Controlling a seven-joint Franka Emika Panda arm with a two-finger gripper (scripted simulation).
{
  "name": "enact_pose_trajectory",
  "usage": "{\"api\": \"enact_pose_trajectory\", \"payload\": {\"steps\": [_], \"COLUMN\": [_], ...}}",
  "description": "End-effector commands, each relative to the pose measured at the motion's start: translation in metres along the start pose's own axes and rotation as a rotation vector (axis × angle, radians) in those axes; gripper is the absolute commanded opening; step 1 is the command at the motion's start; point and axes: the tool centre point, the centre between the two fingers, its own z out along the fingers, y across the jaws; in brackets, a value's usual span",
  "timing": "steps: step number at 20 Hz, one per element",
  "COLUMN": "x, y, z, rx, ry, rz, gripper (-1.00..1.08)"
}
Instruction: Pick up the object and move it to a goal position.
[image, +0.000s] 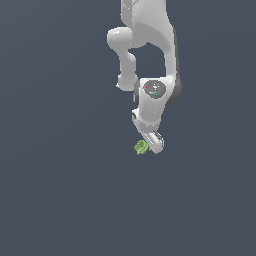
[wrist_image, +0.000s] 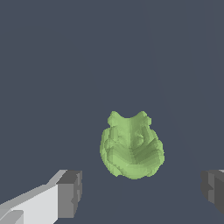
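The object (wrist_image: 131, 146) is a small light-green blocky piece with darker green grooves, lying on the dark grey floor. In the exterior view the object (image: 141, 147) sits just at the lower tip of the white arm. My gripper (wrist_image: 140, 192) is open, its two grey fingertips (wrist_image: 70, 192) spread wide on either side, with the object between and a little ahead of them, not touched. In the exterior view the gripper (image: 152, 142) hangs just to the right of the object and its fingers are mostly hidden by the hand.
A flat dark grey floor (image: 60, 190) spreads all around. The white arm (image: 150, 50) reaches down from the top of the exterior view.
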Motion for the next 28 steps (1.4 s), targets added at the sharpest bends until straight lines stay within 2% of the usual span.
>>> {"api": "enact_pose_trajectory", "payload": {"steps": [1,19,20,28], "x": [0.0,0.0,0.0,0.0], "y": [0.0,0.0,0.0,0.0], "z": [0.0,0.05,0.05,0.05], "rx": [0.0,0.0,0.0,0.0], "ry": [0.0,0.0,0.0,0.0], "rz": [0.0,0.004,0.004,0.004], "gripper": [1.0,1.0,-1.0,-1.0]}}
